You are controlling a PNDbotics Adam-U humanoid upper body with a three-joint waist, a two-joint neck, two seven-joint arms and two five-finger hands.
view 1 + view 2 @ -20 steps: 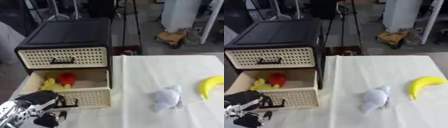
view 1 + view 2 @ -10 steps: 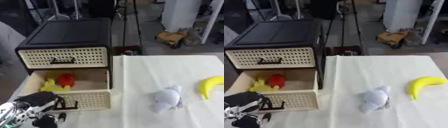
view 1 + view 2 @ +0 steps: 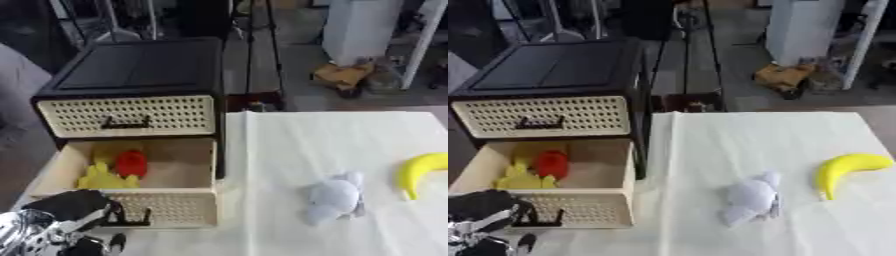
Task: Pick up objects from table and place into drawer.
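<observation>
1. Drawer (image 3: 131,172) of the lower tier stands pulled out at the left of the white cloth-covered surface (image 3: 289,145), further than in the earlier pictures. It belongs to a black cabinet (image 3: 140,70) whose drawer fronts are cream plastic pierced in a lattice, each with a dark handle. The upper drawer (image 3: 127,116) is closed.

2. Surface cloth looks smooth and matte, with a straight fold line running away from the camera near the cabinet's right side.

3. Left hand (image 3: 61,227) shows at the lower left corner, dark and silver, just in front of the open drawer's front panel. Over the last second it has moved only slightly and stayed by the handle, so I judge it to be pulling the drawer open. Its fingers look nearly closed and hold no object, though blur makes this uncertain. The right hand is not in view.

4. Banana (image 3: 846,170), yellow, curved and smooth, lies near the right edge, unmoved. It is still to be picked up.

5. Soft toy (image 3: 750,197), pale grey-white and plush, lies on the cloth between drawer and banana, nearer the banana; it too has not moved and is still waiting.

6. Yellow object (image 3: 103,176), lumpy in outline, sits inside the drawer at its left.

7. Red object (image 3: 131,162), rounded, rests just beside it, touching or nearly so.
</observation>
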